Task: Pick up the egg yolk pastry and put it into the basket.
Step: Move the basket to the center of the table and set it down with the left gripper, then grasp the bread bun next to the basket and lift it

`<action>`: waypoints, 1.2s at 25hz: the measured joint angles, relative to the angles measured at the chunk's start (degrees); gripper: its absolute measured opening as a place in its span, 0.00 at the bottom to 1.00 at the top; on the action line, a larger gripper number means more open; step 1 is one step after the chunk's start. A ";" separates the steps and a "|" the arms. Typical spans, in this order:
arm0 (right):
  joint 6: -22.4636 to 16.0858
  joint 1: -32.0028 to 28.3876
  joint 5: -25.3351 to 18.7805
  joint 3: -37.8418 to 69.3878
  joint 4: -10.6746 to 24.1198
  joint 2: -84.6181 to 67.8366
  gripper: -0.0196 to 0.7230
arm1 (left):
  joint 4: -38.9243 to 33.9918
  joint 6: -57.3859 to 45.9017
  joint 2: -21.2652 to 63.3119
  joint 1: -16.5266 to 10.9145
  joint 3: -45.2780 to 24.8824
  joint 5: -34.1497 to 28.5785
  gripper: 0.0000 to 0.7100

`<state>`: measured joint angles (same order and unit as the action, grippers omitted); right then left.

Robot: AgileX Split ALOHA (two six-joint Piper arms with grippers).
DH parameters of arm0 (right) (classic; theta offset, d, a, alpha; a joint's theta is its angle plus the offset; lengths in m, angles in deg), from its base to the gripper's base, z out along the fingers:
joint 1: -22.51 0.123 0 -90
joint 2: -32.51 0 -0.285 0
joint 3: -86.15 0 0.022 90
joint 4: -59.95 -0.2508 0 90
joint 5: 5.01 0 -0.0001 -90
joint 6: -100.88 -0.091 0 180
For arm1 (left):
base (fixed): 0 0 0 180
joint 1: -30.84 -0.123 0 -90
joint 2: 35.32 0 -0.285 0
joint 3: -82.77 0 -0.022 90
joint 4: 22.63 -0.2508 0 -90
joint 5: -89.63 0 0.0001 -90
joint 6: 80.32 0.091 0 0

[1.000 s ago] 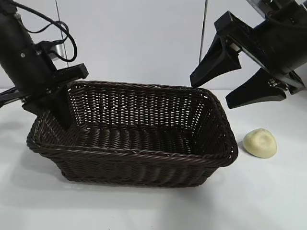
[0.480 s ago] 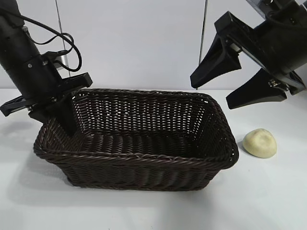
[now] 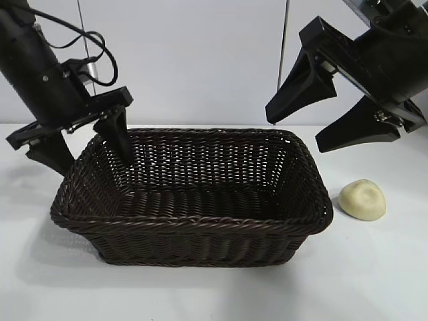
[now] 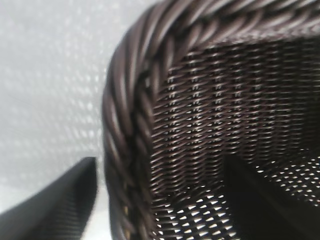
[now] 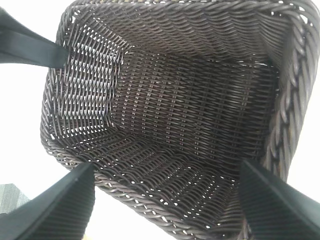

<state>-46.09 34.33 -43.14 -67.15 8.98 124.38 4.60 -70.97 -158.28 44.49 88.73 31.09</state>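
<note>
One small pale yellow dome-shaped egg yolk pastry point(image 3: 362, 199) lay on the white tabletop point(image 3: 374, 281) near its right edge, just beside the large dark brown woven wicker basket point(image 3: 194, 221). The left gripper point(image 3: 81, 150) straddled the basket's left rim, jaws spread. The right gripper point(image 3: 294, 134) hung above, jaws spread.

Matte black arms, wedge-shaped jaws; black cables point(image 3: 93, 50) loop behind left arm.

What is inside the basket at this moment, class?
The basket holds no food: the right wrist view shows bare woven floor. One finger of the open left end effector reaches inside its rim. The egg yolk pastry lies outside, on the table.
</note>
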 joint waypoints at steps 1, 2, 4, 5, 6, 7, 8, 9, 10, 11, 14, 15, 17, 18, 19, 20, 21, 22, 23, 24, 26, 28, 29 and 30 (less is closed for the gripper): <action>0.00 0.00 0.00 0.00 0.00 0.00 0.79 | -0.45 0.00 0.00 0.00 1.00 -1.19 0.83; 0.00 0.00 0.00 0.00 0.00 0.00 0.79 | -1.04 0.00 0.00 0.00 2.07 -2.81 0.84; 0.00 0.00 0.00 0.00 0.02 0.00 0.79 | -2.46 -0.16 0.00 0.00 4.73 -6.00 0.84; 0.00 0.00 0.00 0.00 0.02 0.00 0.79 | -3.17 -0.32 0.00 0.00 6.06 -7.66 0.84; 0.00 0.00 0.00 0.00 0.02 0.00 0.79 | -3.95 -0.54 0.00 0.00 7.19 -9.13 0.84; 0.00 0.00 0.00 0.00 0.02 0.00 0.79 | -4.93 -0.75 0.00 0.00 8.52 -10.08 0.84; 0.00 0.00 0.00 0.00 0.02 0.00 0.79 | -5.94 -0.90 0.00 0.00 9.89 -10.48 0.84; 0.00 0.00 0.00 0.00 0.02 0.00 0.79 | -6.86 -1.04 0.00 0.00 10.99 -10.71 0.84; 0.00 0.00 0.00 0.00 0.02 0.00 0.79 | -8.10 -1.48 0.00 0.00 12.45 -10.76 0.84; 0.00 0.00 0.00 0.00 0.02 0.00 0.79 | -9.16 -1.97 0.00 0.00 13.44 -10.76 0.84; 0.00 0.00 0.00 0.00 0.02 0.00 0.79 | -14.30 -4.47 0.00 0.00 15.86 -11.00 0.84; 0.00 0.00 0.00 0.00 0.02 0.00 0.79 | -16.25 -5.04 0.00 0.00 16.22 -11.11 0.84; 0.00 0.00 0.00 0.00 0.02 0.00 0.79 | -19.06 -5.72 0.00 -0.14 16.27 -11.46 0.84; -0.07 0.00 0.00 0.00 0.07 0.00 0.79 | -19.93 -5.86 0.00 -0.55 16.27 -11.65 0.84; -0.13 0.00 0.00 0.00 0.07 0.00 0.79 | -20.21 -5.91 0.00 -1.14 16.27 -11.66 0.84; -0.18 0.00 0.00 0.00 0.07 0.00 0.79 | -20.33 -5.97 0.00 -1.85 16.27 -11.71 0.84; -0.18 0.00 0.00 0.00 0.07 0.00 0.79 | -20.33 -6.03 0.00 -2.91 16.27 -11.71 0.84; -0.18 0.00 0.00 0.00 0.07 0.00 0.79 | -20.55 -6.03 0.00 -4.18 16.27 -11.72 0.84; -0.18 0.00 0.00 0.00 0.07 0.00 0.79 | -20.87 -6.09 0.00 -5.57 16.27 -11.72 0.84; -0.18 0.00 0.00 0.00 0.13 0.00 0.79 | -21.58 -6.09 0.00 -6.76 16.27 -11.72 0.84; -0.18 0.00 0.00 0.00 0.13 0.00 0.79 | -22.71 -6.09 0.00 -9.32 16.27 -11.72 0.84; -0.20 0.00 0.00 0.00 0.13 0.00 0.79 | -23.13 -6.14 0.00 -12.01 16.27 -11.72 0.84; -0.20 0.00 0.00 0.00 0.13 0.00 0.79 | -23.19 -6.14 0.00 -13.02 16.27 -11.72 0.84; -0.20 0.00 0.00 0.00 0.13 0.00 0.79 | -23.26 -6.14 0.00 -14.07 16.27 -11.72 0.84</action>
<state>-46.29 34.33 -43.14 -67.15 9.11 124.38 -18.66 -77.11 -158.28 30.43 105.00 19.37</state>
